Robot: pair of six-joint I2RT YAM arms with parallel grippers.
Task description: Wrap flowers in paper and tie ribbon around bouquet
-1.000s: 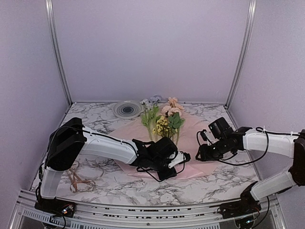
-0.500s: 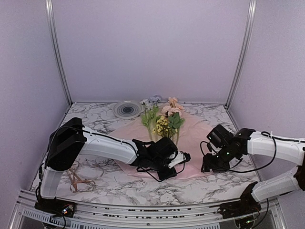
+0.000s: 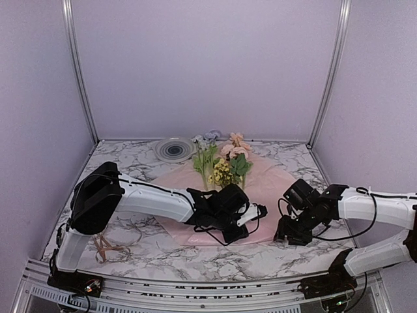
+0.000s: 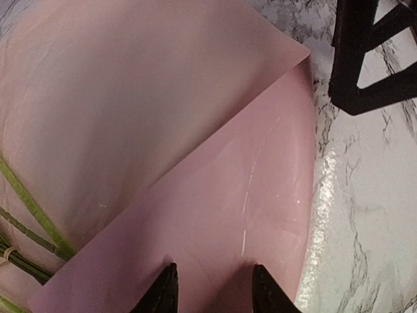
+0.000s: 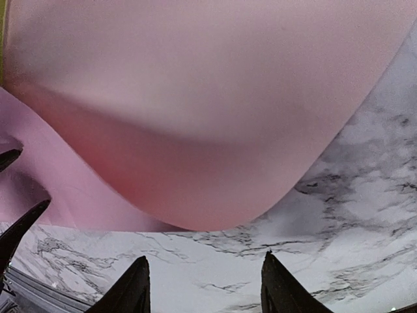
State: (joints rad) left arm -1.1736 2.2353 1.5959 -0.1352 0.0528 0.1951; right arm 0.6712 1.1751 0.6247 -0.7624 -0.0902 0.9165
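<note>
The flowers (image 3: 221, 163) lie on the paper (image 3: 267, 186) with the blooms toward the back wall; their green stems (image 4: 29, 218) show in the left wrist view. A flap of the paper (image 4: 247, 195) is folded over near the front. My left gripper (image 3: 255, 212) (image 4: 214, 287) rests on this flap, jaws apart, both tips touching the sheet and nothing between them. My right gripper (image 3: 285, 233) (image 5: 205, 280) is open, low over the marble just in front of the paper's raised, curled right edge (image 5: 208, 189). The ribbon (image 3: 111, 244) lies loosely curled at the front left, beside the left arm.
A round grey plate (image 3: 174, 150) sits at the back, left of the blooms. The marble table (image 3: 313, 254) is walled in by metal posts and lilac panels. In the left wrist view the black right gripper (image 4: 365, 65) stands close beyond the paper's corner.
My right gripper has come down and toward the near edge, to the paper's front right edge, with its jaws wider. The left gripper has slid slightly right on the paper.
</note>
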